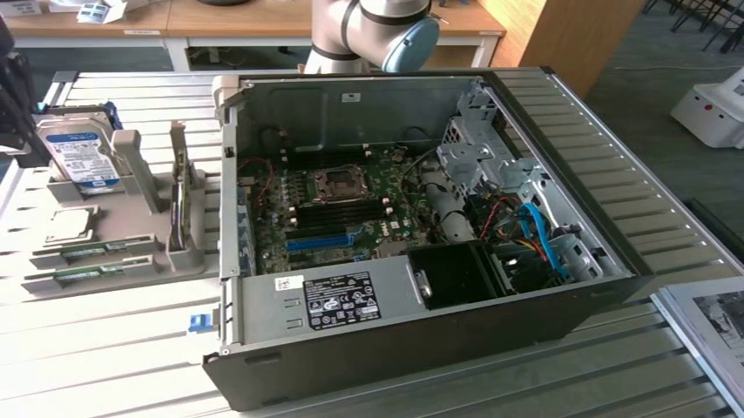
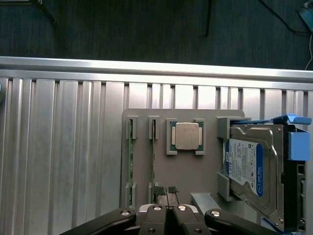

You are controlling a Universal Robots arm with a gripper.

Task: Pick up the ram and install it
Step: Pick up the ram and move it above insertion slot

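Plainly thin, green ram (image 2: 130,161), standing edgewise

Ribbed metal table (image 1: 104,348), pale slats, soft glare on ridges. Dark blue-grey carpet floor (image 1: 668,174) past table edge on exterior view's right. Wooden desks (image 1: 233,19) on white legs along back. Tall wooden panel (image 1: 564,35) next to desks, toward exterior view's right. White unit (image 1: 715,109) on floor at far right edge. Chair legs (image 1: 698,13) in far corner. Light even, diffuse.
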